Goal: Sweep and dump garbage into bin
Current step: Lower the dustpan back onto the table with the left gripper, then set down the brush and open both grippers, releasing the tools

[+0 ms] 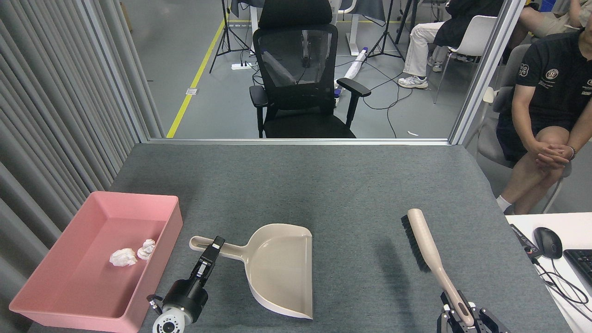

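Your left gripper [213, 247] is clamped on the handle of the one beige dustpan [281, 268], whose pan lies on the grey table [351, 185] just to that gripper's right. To its left sits the single pink bin [55, 303], and inside it you can count two white garbage wads [123, 257], side by side near the wall closest to the gripper. Well off to the right, your right gripper [459, 314] is closed around the handle of one brush [428, 249], bristles pointing left.
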`<action>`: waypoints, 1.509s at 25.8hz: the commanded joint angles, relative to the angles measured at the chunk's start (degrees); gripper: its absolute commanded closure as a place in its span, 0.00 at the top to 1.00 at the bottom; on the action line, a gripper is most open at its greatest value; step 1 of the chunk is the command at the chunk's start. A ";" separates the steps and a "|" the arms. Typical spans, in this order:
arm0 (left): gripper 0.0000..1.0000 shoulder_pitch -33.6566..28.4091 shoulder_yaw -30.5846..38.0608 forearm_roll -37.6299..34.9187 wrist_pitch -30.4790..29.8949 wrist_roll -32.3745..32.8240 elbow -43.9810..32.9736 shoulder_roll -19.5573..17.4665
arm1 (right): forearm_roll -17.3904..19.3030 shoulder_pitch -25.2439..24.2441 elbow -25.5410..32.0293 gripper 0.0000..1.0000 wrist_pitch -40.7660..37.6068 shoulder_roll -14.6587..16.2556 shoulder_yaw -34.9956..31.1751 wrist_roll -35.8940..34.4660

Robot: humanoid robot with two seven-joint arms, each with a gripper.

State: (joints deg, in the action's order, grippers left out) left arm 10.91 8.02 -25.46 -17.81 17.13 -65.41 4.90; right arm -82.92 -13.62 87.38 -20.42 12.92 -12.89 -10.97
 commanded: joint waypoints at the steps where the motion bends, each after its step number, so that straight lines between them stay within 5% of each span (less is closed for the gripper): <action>1: 0.22 0.26 -0.02 0.23 0.24 -0.34 1.43 0.02 | -0.14 -0.35 -0.01 0.07 -0.14 0.00 0.41 0.51; 13: 0.32 0.52 -0.11 0.23 -0.03 -2.19 4.06 1.69 | -3.39 -0.53 -1.77 0.09 -0.14 -0.18 2.96 1.92; 14: 0.43 0.61 -0.11 -0.03 0.32 -2.19 4.15 1.51 | -3.30 -0.53 -1.77 0.14 -0.06 -0.27 2.87 1.92; 17: 0.68 0.52 -0.20 -0.30 0.68 -2.28 4.06 1.25 | -2.95 -0.35 -1.68 0.61 -0.14 -0.62 2.87 2.00; 20: 0.99 0.08 -0.20 -0.56 2.69 -2.63 3.27 1.16 | -2.78 -0.44 -1.42 0.74 -0.14 -0.79 2.87 2.09; 23: 0.99 -1.41 -0.46 -0.56 3.66 -2.36 0.99 0.64 | -2.60 -0.35 -1.42 0.96 -0.32 -0.27 2.52 2.09; 39: 0.99 -8.80 -0.64 -1.00 8.06 -1.66 -10.17 -0.59 | -1.28 -0.44 -0.63 0.97 -4.98 1.40 -0.64 1.92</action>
State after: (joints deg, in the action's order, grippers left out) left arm 3.76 7.32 -26.53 -10.15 15.38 -73.07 4.36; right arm -85.08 -13.99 86.73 -25.21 14.13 -12.41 -8.86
